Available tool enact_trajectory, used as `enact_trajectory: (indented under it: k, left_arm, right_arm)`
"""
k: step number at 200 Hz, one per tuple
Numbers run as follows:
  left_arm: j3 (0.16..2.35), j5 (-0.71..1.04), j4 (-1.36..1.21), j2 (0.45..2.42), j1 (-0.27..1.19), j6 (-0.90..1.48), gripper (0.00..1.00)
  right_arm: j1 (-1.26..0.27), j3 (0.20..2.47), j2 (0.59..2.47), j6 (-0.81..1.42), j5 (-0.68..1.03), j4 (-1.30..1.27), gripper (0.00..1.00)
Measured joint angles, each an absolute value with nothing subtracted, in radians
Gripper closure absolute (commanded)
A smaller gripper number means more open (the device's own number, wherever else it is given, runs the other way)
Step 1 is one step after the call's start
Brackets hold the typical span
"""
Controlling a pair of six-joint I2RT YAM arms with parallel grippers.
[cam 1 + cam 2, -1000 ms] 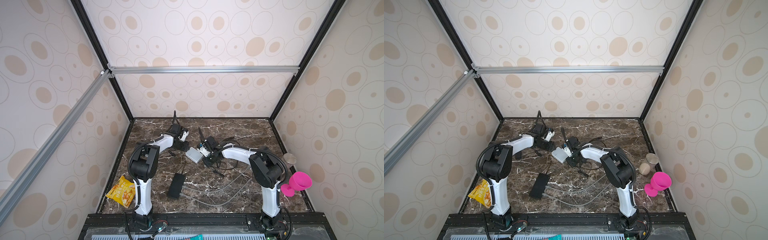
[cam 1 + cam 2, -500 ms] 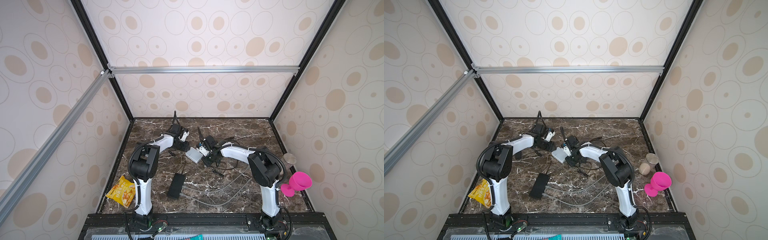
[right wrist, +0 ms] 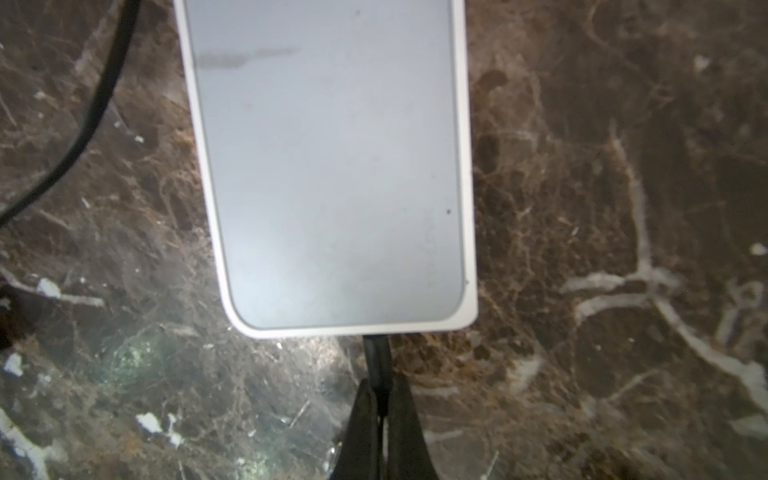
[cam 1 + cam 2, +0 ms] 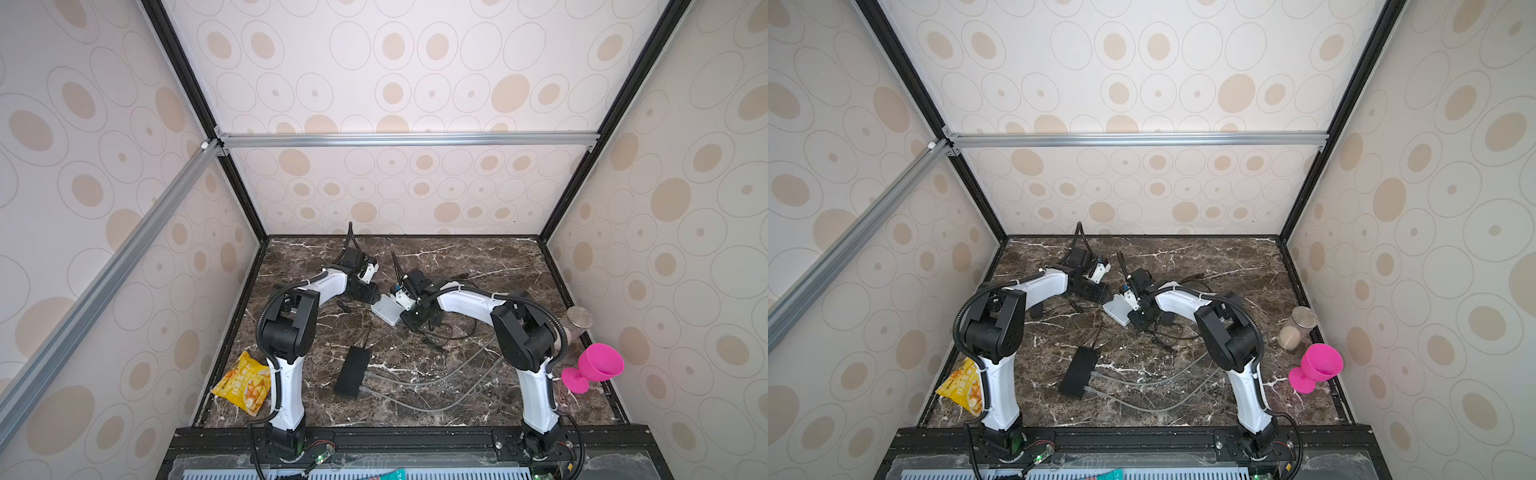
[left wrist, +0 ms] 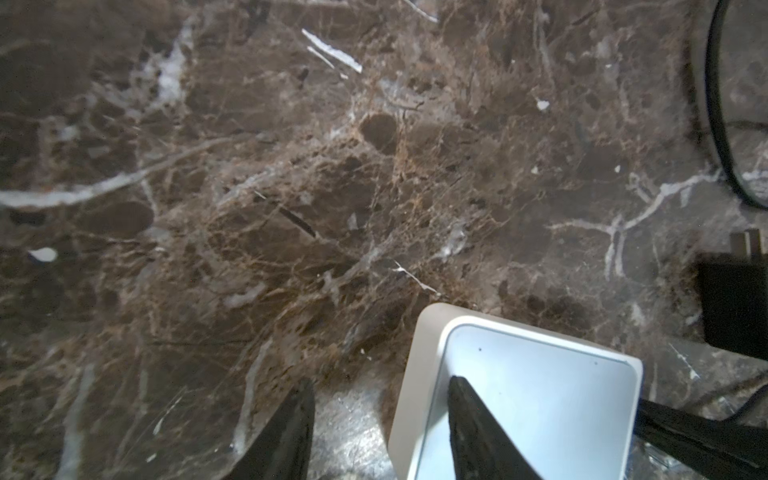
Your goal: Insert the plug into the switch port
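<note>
my right hand point(image 3: 380, 397) pinched shut on the black plug point(image 3: 376, 353), plug tip at the white switch point(image 3: 332, 166) edge just ahead of it, my left hand point(image 5: 379, 392) half open, empty, one finger point(image 5: 473, 432) over the switch

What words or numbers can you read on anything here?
Yellow snack bag: printed characters, too small to read.
White switch: a grey mark on its top, too blurred to read.
Nothing else shows writing.
</note>
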State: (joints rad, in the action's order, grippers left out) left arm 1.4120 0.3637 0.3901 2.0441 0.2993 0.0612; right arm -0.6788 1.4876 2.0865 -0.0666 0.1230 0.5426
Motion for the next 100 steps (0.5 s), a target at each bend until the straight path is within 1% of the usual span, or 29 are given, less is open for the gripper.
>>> enact_trajectory:
  k: [38,56,100]
  left_arm:
    - [1.413,0.374,0.393,2.046,0.299,0.061,0.49]
    - [1.415,0.384,0.395,2.049,0.299,0.064,0.56]
    - [1.423,0.427,0.399,2.060,0.299,0.064,0.62]
  right_arm:
    - [-0.680,1.499,2.093,-0.064,0.123,0.554,1.00]
    - [-0.680,1.504,2.094,-0.064,0.119,0.559,1.00]
    - [-0.680,1.535,2.109,-0.059,0.103,0.578,1.00]
